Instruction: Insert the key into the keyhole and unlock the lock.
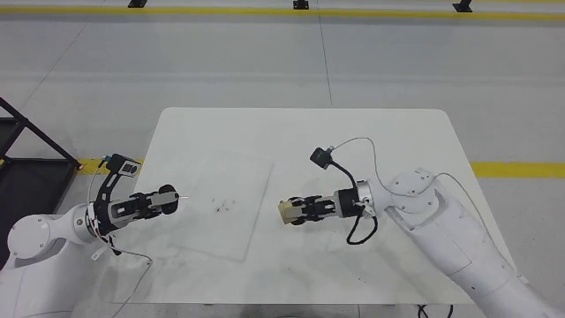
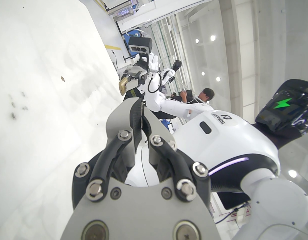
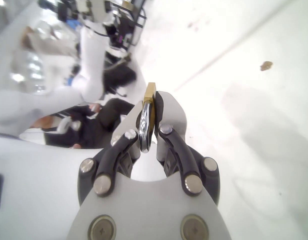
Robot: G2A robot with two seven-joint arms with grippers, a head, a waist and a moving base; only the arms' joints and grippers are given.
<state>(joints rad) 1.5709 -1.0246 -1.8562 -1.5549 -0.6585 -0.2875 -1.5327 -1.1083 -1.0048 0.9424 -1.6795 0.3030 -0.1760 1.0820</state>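
My right gripper [image 1: 297,208] hovers over the middle of the white table [image 1: 397,141], shut on a brass padlock [image 1: 286,212]. In the right wrist view the padlock's brass body [image 3: 150,91] sticks out past the fingertips of the gripper [image 3: 150,98], and its chrome shackle [image 3: 145,126] lies between the fingers. My left gripper [image 1: 166,200] is near the table's left edge, shut, with the thin metal tip of the key [image 1: 183,197] poking out toward the padlock. The left wrist view shows its gripper [image 2: 138,104] closed and the padlock [image 2: 123,86] farther off.
A pale mat [image 1: 221,230] with several small dark specks [image 1: 226,201] lies on the table between the two grippers. A black cable and camera [image 1: 321,155] loop above the right wrist. A dark frame [image 1: 22,155] stands off the table's left side.
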